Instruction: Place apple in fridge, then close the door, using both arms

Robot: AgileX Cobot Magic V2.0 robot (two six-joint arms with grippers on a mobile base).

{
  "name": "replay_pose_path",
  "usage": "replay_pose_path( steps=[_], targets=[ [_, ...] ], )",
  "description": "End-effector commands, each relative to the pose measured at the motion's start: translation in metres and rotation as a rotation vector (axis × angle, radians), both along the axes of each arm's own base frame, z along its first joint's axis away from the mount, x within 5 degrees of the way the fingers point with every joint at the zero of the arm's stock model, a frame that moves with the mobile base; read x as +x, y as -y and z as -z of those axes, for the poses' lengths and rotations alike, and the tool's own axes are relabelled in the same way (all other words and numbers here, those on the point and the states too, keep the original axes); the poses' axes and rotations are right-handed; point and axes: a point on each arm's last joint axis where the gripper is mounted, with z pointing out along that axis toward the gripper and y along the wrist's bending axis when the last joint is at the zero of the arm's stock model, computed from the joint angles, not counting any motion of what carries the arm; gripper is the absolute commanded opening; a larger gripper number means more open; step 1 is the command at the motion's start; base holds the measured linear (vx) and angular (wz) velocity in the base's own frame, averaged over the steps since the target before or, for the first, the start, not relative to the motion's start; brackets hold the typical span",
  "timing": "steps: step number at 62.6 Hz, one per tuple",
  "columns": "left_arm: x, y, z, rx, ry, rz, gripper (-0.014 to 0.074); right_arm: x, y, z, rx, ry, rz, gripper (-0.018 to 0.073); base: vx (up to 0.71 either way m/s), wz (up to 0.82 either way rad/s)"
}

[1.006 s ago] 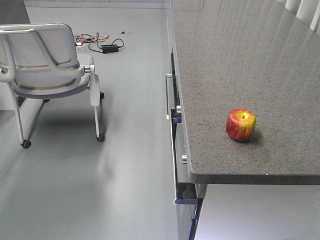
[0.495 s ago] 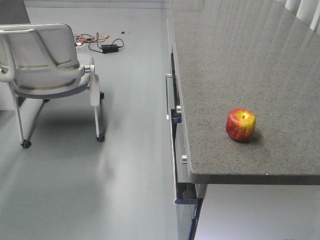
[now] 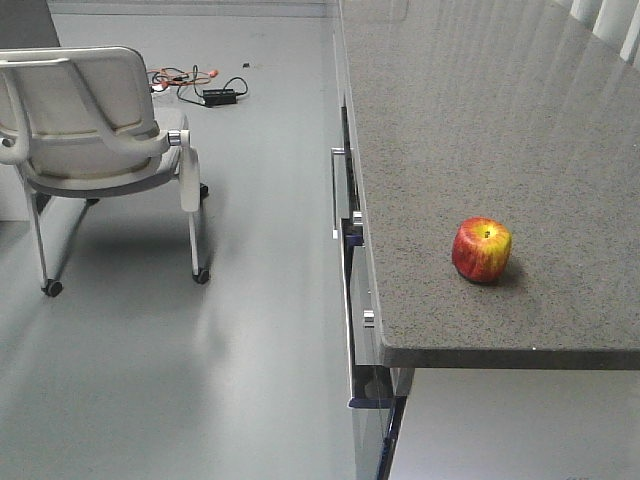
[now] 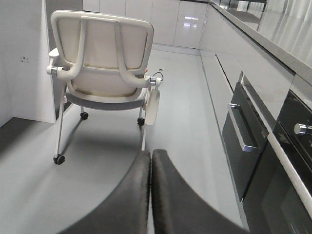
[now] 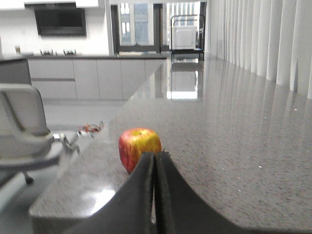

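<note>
A red and yellow apple rests on the grey speckled countertop, near its front edge. In the right wrist view the apple sits just beyond my right gripper, whose fingers are shut with nothing between them. My left gripper is shut too and empty, hanging over the grey floor and facing a white chair. Neither gripper shows in the front view. The fridge and its door are out of view.
A white wheeled chair stands on the floor at the left. Cables lie on the floor behind it. Dark drawer fronts with metal handles line the counter's side. White curtains hang along the counter's far right.
</note>
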Motion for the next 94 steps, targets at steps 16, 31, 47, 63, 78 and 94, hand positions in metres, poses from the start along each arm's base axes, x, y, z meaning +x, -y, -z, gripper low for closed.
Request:
replay_pose_path(
  steps=[16,31,47,63,78,94],
  targets=[
    [0.001,0.001,0.003,-0.009,0.057,0.008,-0.0006,-0.009,0.003,-0.037,0.334,0.148,-0.032,-0.0003,0.0,0.0],
    [0.001,0.001,0.003,-0.009,0.057,0.008,-0.0006,-0.021,-0.003,-0.132,0.11,0.003,-0.057,-0.0003,0.0,0.0],
    [0.001,0.001,0.003,-0.009,0.057,0.008,-0.0006,0.024,-0.008,-0.211,-0.083,-0.116,-0.057,0.0017,0.0,0.0],
    [0.001,0.001,0.003,-0.009,0.057,0.008,-0.0006,0.078,-0.011,-0.218,-0.219,-0.182,-0.054,0.0364,0.0,0.0],
    [0.001,0.001,0.003,-0.009,0.057,0.008,-0.0006,0.108,-0.014,-0.202,-0.244,-0.275,-0.067,0.0727,0.0,0.0],
    [0.001,0.001,0.003,-0.009,0.057,0.008,-0.0006,0.136,-0.017,-0.193,-0.258,-0.38,-0.085,0.0699,0.0,0.0]
  ],
)
